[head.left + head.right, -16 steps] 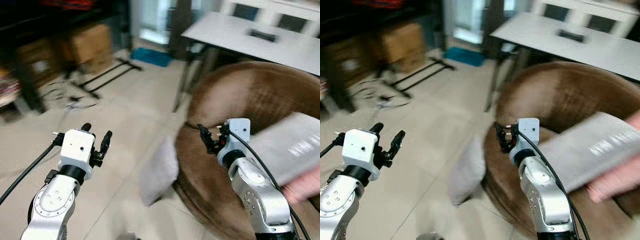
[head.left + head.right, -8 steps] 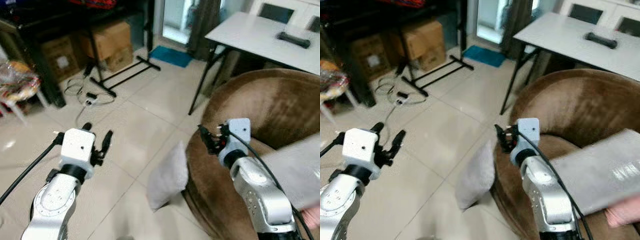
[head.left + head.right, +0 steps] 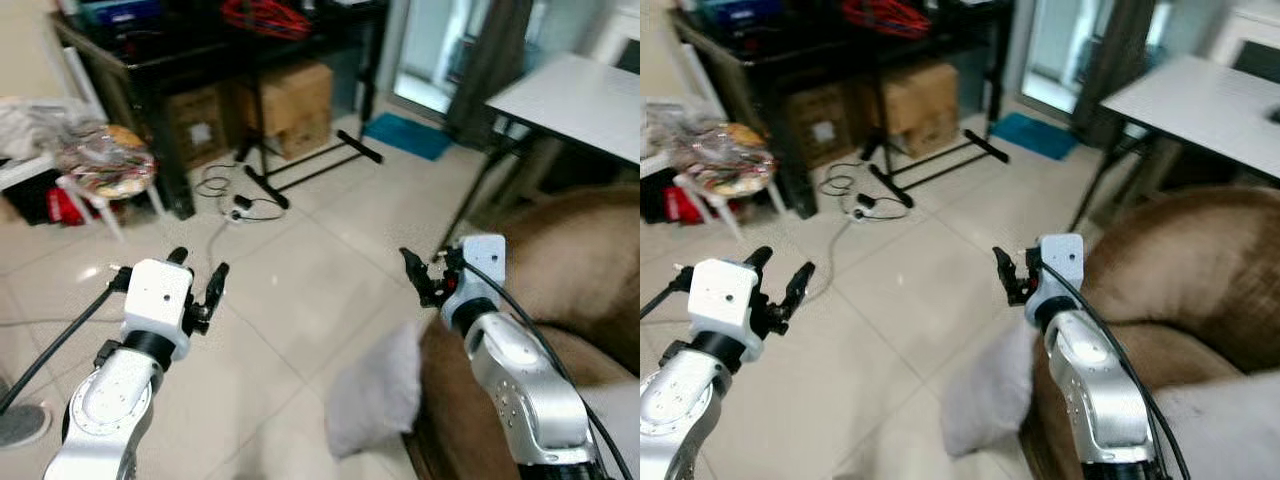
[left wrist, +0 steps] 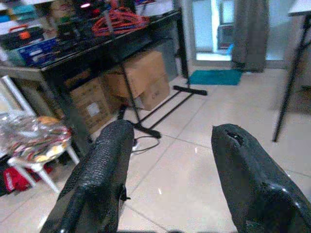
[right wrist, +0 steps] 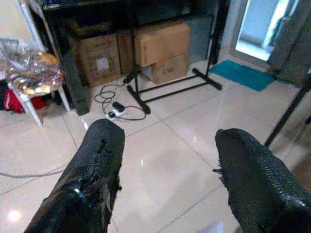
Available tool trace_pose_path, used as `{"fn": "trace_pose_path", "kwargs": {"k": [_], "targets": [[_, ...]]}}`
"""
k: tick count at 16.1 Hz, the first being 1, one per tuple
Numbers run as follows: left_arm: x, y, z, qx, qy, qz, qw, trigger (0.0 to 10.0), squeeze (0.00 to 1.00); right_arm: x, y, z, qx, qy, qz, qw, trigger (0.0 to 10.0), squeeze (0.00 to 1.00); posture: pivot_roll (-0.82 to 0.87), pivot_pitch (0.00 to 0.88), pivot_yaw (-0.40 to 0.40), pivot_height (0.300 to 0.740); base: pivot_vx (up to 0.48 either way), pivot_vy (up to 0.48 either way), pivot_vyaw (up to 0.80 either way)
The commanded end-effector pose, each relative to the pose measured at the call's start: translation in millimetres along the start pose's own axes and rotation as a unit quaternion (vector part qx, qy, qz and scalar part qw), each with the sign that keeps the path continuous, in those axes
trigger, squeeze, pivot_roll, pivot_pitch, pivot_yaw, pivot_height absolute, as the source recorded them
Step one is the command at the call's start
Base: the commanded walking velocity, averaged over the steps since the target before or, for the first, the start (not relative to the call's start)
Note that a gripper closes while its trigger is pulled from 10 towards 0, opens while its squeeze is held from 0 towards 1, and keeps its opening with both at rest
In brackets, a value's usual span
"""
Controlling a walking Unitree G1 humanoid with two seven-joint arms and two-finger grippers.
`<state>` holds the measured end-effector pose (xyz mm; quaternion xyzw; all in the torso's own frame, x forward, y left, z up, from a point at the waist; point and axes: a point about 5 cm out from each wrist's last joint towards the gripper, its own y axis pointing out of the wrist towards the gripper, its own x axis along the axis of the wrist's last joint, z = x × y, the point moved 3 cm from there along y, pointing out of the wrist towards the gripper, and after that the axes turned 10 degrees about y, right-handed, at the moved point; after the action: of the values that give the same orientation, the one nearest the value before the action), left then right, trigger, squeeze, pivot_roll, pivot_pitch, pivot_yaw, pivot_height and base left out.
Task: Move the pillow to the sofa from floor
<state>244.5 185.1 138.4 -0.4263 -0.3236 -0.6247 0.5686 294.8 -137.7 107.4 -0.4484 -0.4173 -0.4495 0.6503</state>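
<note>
The pillow (image 3: 375, 402) is being propped on the floor (image 3: 300, 300) against the sofa (image 3: 585, 290). The left gripper (image 3: 196, 277) and right gripper (image 3: 420, 270) are being held up, fingers spread, nothing gripped.

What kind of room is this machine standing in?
Probably a lived-in home's living room: a brown sofa with a grey pillow on the tiled floor against it, a white table, and cardboard boxes under a black desk.
</note>
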Motion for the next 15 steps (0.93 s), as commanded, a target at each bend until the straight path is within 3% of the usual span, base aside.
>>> {"fn": "trace_pose_path", "kwargs": {"k": [1, 3, 6, 8, 15], "targets": [[2, 0.8, -0.1, -0.002, 0.002, -0.002, 1.000, 10.0, 0.00, 6, -0.6, 0.3, 0.002, 0.003, -0.017, 1.000, 10.0, 0.00, 0.10, 0.000, -0.046, 0.740, 0.281, 0.000, 0.00], [2, 1.5, 0.3, -0.001, 0.005, -0.002, 1.000, 10.0, 0.00, 5, -0.4, -3.0, -0.012, -0.003, -0.012, 1.000, 10.0, 0.00, 0.10, 0.000, -0.044, 0.740, 0.261, 0.000, 0.00], [2, 2.6, 3.8, 0.018, 0.011, -0.005, 1.000, 10.0, 0.00, 6, -2.2, -14.0, -0.043, 0.045, -0.030, 0.998, 10.0, 0.00, 0.10, 0.000, -0.044, 0.725, 0.000, 0.000, 0.00], [2, 3.1, 4.7, 0.023, 0.002, -0.004, 1.000, 10.0, 0.00, 7, -3.4, -18.5, -0.054, 0.048, -0.036, 0.997, 10.0, 0.00, 0.10, 0.000, -0.044, 0.710, 0.000, 0.000, 0.00], [3, 3.2, 18.5, 0.081, 0.025, -0.015, 0.996, 10.0, 0.00, 6, -3.6, -19.9, -0.063, 0.064, -0.048, 0.995, 10.0, 0.00, 0.10, 0.000, -0.049, 0.660, 0.000, 0.000, 0.00]]}}
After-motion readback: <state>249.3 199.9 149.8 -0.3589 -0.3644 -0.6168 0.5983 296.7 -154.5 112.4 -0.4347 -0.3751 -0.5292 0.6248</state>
